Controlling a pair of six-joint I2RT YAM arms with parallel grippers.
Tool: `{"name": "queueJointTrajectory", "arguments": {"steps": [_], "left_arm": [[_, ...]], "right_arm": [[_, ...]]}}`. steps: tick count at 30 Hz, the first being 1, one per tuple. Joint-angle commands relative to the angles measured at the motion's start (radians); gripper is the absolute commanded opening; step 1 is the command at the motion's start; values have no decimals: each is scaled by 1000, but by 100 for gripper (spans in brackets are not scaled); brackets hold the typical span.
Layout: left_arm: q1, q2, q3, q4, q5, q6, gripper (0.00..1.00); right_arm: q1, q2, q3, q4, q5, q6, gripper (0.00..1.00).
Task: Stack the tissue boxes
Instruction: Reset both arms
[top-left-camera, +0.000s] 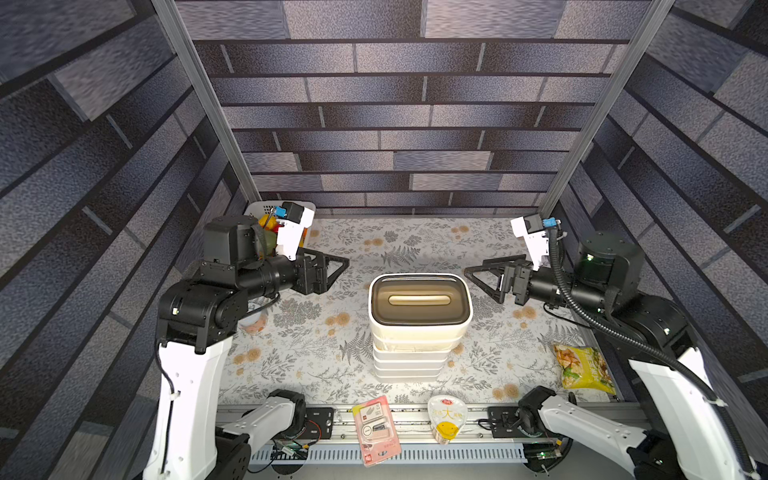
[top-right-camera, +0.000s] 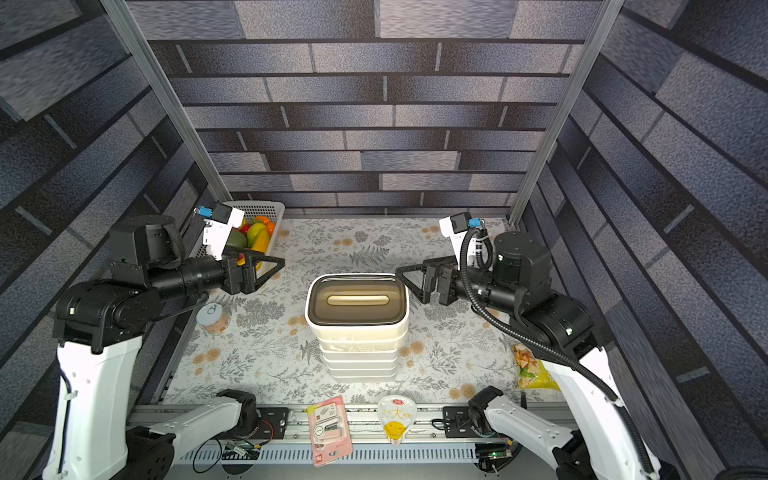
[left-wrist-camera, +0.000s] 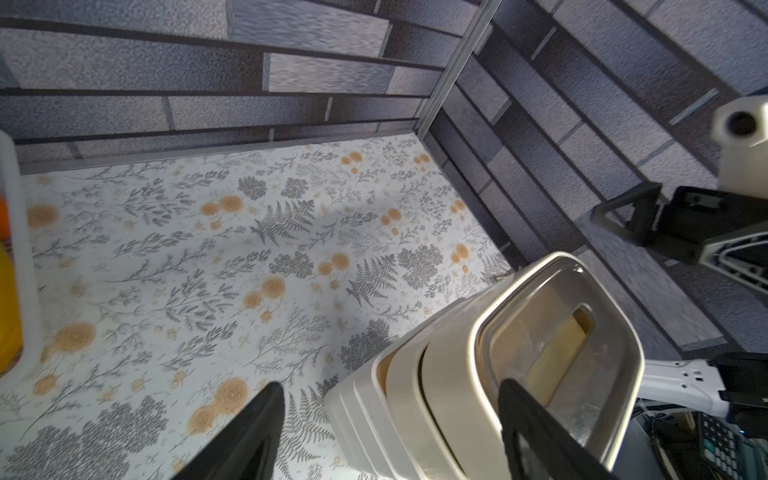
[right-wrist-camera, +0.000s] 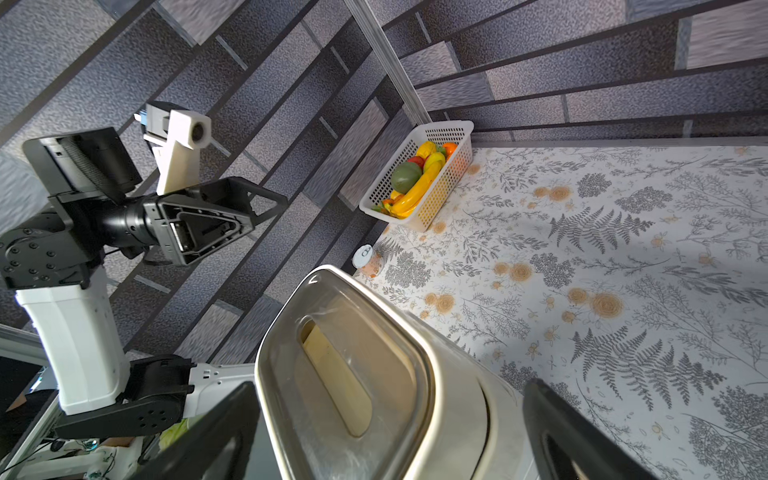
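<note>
Stack of tissue boxes (top-left-camera: 415, 353) stands upright at the centre of the desk (top-left-camera: 415, 241), cream bodies one on another, the top box (top-left-camera: 419, 299) showing a rounded dark brown lid with an oblong slot. The left claw (top-left-camera: 338, 270) is released and empty, clear of the stack at its 10 o'clock. The right claw (top-left-camera: 471, 270) is likewise spread wide and empty, its tip just beside the top box's rim at 2 o'clock.

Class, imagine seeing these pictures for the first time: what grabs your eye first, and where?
A tall stack of cream rectangular tissue boxes, dark brown slotted lid on top, stands mid-table. The open black left gripper and right gripper flank it, apart. A white perforated fruit basket sits far left.
</note>
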Motion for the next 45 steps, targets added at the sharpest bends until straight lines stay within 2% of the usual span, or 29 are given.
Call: {"name": "queueJointTrajectory", "arguments": {"steps": [1, 3, 5, 8, 10, 13, 16, 21, 24, 29, 33, 38, 43, 45], "left_arm": [[17, 59, -6, 120, 57, -45, 100], [54, 88, -34, 166, 53, -70, 100], [115, 97, -81, 245, 16, -114, 100], [194, 106, -143, 291, -145, -128, 100], [233, 108, -237, 310, -262, -119, 100], [247, 55, -481, 450, -372, -163, 100], [232, -24, -751, 644, -504, -201, 100], [210, -55, -997, 802, -738, -182, 100], [174, -68, -1138, 1022, -829, -125, 100], [158, -28, -1311, 1346, -845, -50, 100], [170, 39, -1422, 1594, -837, 24, 100], [236, 160, -1476, 1801, -739, 32, 100], [261, 235, -1416, 1796, -697, 34, 100], [278, 266, -1384, 1778, -666, 22, 100]], "right_arm": [[0, 82, 43, 27, 47, -62, 100], [-35, 125, 67, 47, 57, -63, 100], [-141, 150, 61, 112, 32, -27, 100], [-329, 162, -18, 228, 3, 45, 100], [-412, 169, -108, 276, 61, 30, 100], [-433, 148, -317, 392, 210, -53, 100], [-433, 82, -615, 648, 323, -95, 100], [-433, 25, -900, 923, 441, -212, 100], [-432, 37, -1014, 1040, 473, -325, 100], [-433, 94, -1141, 1190, 597, -390, 100], [-433, 176, -1250, 1426, 612, -405, 100], [-433, 224, -1304, 1572, 619, -433, 100], [-442, 294, -1314, 1697, 632, -504, 100], [-467, 347, -1312, 1759, 573, -471, 100]]}}
